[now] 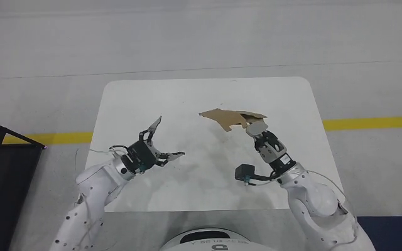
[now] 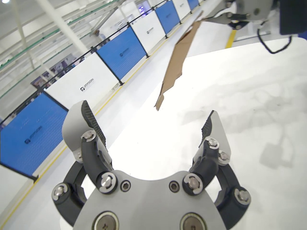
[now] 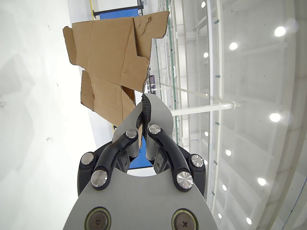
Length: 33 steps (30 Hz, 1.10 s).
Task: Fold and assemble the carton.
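Carton (image 3: 108, 56) edge clamped in right gripper (image 3: 144, 105); left gripper (image 2: 148, 113) wide open, well apart.

White arms (image 1: 94, 188), silver end effectors (image 2: 148, 108) (image 3: 144, 100)

the flat tan-brown cardboard carton (image 3: 108, 56) is plain, with darker crease lines and a few dark scuffs on one flap. the white rounded surface (image 1: 188, 100) is mottled with faint grey smudges. the left pincer (image 2: 148, 111) is silver-grey metal with black linkages — its pads (image 2: 92, 120) black and finely ribbed; the right pincer (image 3: 144, 101) shares those colours. the pale grey floor (image 1: 188, 37) is crossed by a yellow stripe (image 1: 364, 123). the barrier panels (image 2: 120, 51) alternate blue and white.
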Available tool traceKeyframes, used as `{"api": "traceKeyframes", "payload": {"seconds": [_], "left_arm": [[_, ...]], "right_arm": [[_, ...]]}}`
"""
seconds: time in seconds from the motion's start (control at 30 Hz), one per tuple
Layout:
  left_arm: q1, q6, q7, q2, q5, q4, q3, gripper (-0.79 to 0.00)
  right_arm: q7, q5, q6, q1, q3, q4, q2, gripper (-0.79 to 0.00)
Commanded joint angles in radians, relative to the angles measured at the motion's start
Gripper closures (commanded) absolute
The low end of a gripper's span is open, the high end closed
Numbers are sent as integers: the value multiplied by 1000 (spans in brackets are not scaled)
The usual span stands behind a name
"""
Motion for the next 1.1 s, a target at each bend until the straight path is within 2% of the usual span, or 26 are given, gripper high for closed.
{"api": "traceKeyframes", "payload": {"seconds": [0.0,0.03,0.1,0.23,0.33,0.63,0.67,0.7,0.73,0.9,1.0,1.07], "left_arm": [[-15,50,-16,-4,28,7,37,-453],[-25,75,-37,-8,31,12,59,-348],[-49,120,-82,-15,36,22,102,-212],[-91,158,-137,-25,50,45,173,-62],[-107,154,-143,-26,94,61,210,0],[-135,224,-183,-34,102,83,252,0],[-137,231,-177,-33,114,86,252,0],[-138,241,-168,-32,128,91,250,0],[-138,254,-158,-31,139,98,246,0],[-134,289,-160,-29,90,127,199,0],[-127,203,-195,-27,-60,126,159,0],[-127,203,-195,-27,-60,126,159,0]], "right_arm": [[-13,-20,-6,-3,-10,-8,0,0],[-22,-30,-10,-4,-17,-11,0,0],[-39,-47,-17,-5,-31,-16,0,0],[-60,-67,-17,-11,-49,-22,0,0],[-73,-82,-12,-17,-55,-26,0,0],[-132,-103,2,-49,-44,-24,5,0],[-137,-96,3,-54,-37,-25,6,-243],[-139,-87,3,-58,-27,-27,7,-653],[-130,-74,4,-63,-11,-27,7,-785],[1,143,26,-99,110,-10,1,-785],[23,357,48,-124,195,18,-4,-785],[38,520,57,-147,248,34,-9,-785]]}}
